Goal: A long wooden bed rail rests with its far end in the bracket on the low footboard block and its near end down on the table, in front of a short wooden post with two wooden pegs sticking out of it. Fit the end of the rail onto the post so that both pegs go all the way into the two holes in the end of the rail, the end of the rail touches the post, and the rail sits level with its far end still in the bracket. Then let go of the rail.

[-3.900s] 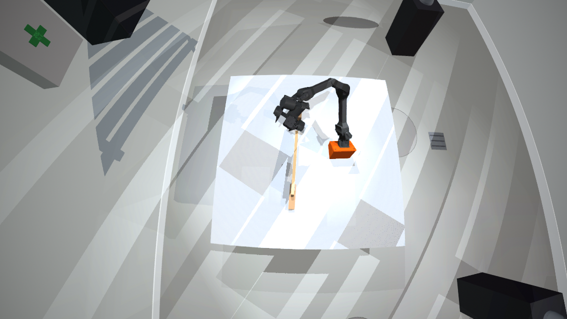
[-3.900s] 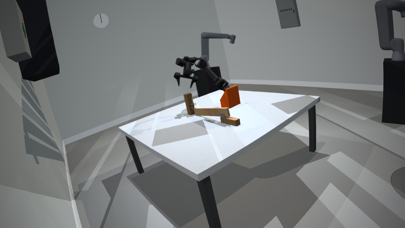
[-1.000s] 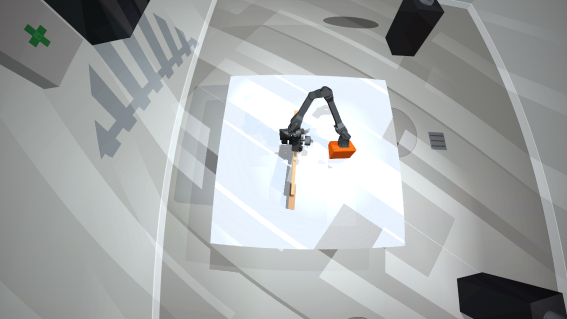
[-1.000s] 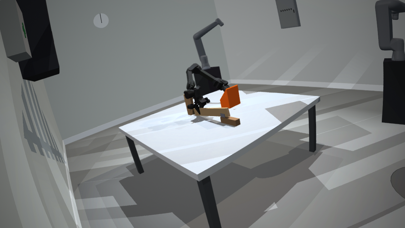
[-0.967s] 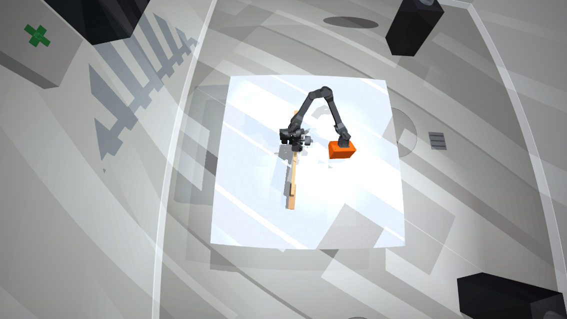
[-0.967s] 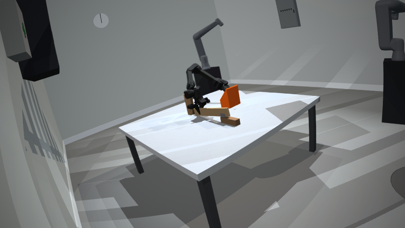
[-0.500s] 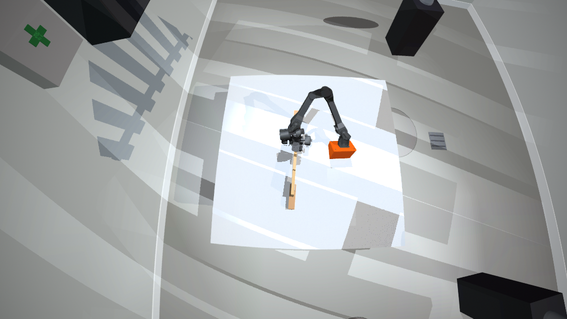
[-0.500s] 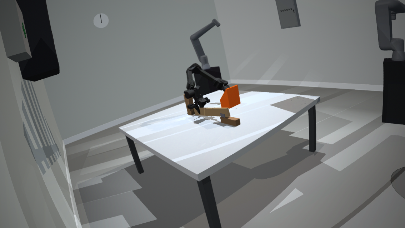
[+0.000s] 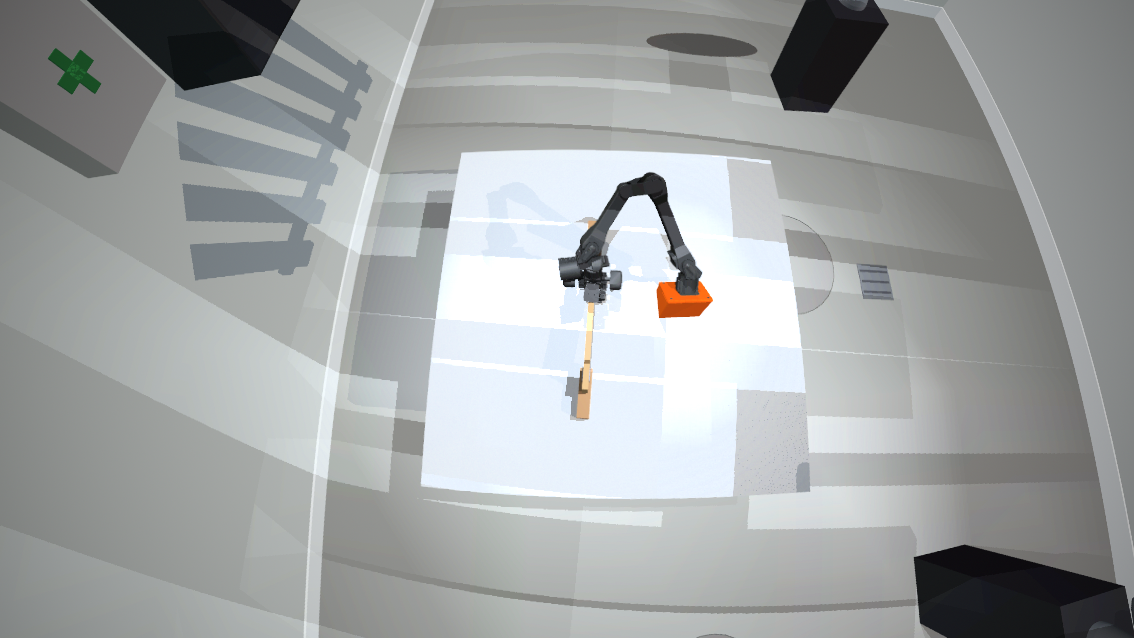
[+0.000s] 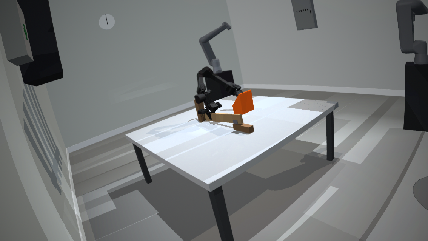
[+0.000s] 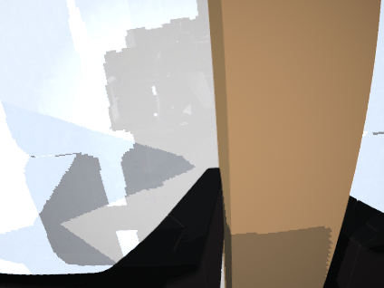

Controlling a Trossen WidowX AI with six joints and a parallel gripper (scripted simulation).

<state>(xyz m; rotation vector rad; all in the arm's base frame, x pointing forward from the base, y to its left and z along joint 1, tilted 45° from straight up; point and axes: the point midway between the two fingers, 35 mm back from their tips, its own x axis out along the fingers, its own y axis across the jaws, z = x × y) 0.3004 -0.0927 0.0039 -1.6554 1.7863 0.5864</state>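
Observation:
The long wooden rail (image 9: 589,337) (image 10: 224,118) (image 11: 294,113) runs from my gripper to the low footboard block (image 9: 583,406) (image 10: 244,128). Its far end is at the small grey bracket (image 10: 235,121); how deep it sits is too small to tell. My gripper (image 10: 208,116) (image 11: 246,177) is shut on the rail near its near end, one finger on each side. The short wooden post (image 9: 591,224) (image 10: 197,107) stands upright just beyond the gripper. The arm hides the rail's near end, its holes, the pegs and any gap to the post. Whether the rail is level is unclear.
The arm's orange base (image 9: 683,303) (image 10: 245,103) stands on the white table (image 9: 507,444) (image 10: 185,152) beside the rail. The arm folds high over the table from this base to the gripper. Shadows of the arm fall on the table beside the rail.

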